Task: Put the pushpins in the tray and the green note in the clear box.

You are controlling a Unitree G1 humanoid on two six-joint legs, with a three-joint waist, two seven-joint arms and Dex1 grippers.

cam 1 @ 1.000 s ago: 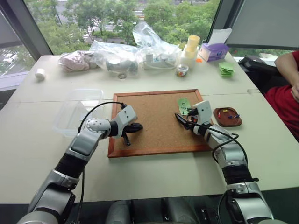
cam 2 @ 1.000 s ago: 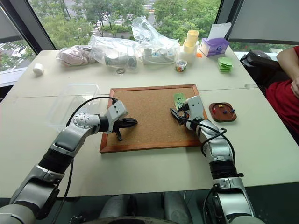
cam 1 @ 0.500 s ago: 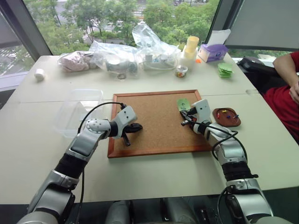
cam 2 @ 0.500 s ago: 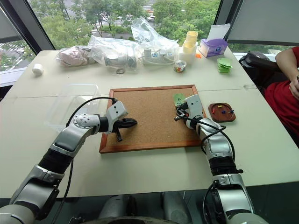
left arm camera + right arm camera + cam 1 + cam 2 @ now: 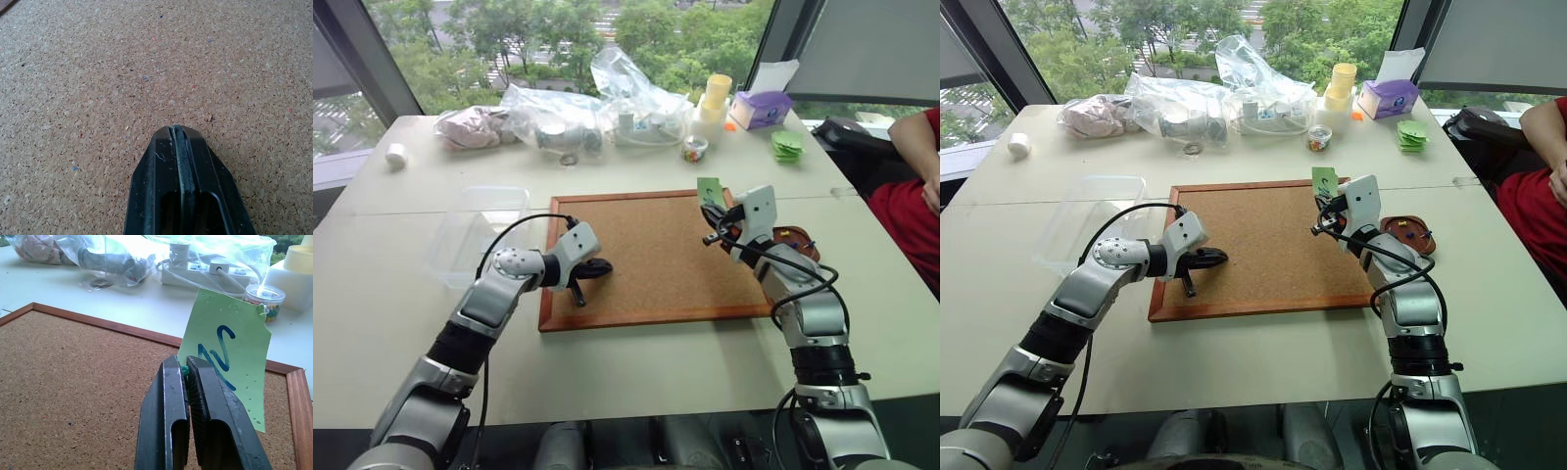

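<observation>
While right gripper [image 5: 188, 369] is pinching green pushpin stuck through green note [image 5: 230, 367] between closed fingers above cork board [image 5: 646, 255], other pushpins [image 5: 1414, 233] are apparently sitting in tray [image 5: 1422, 238]; note is remaining to go into clear box [image 5: 470, 230] across tabletop. Left gripper [image 5: 178, 134] is hovering shut, empty. Right wrist view is showing blue scribble, pinholes; head views are showing box, tray.
</observation>
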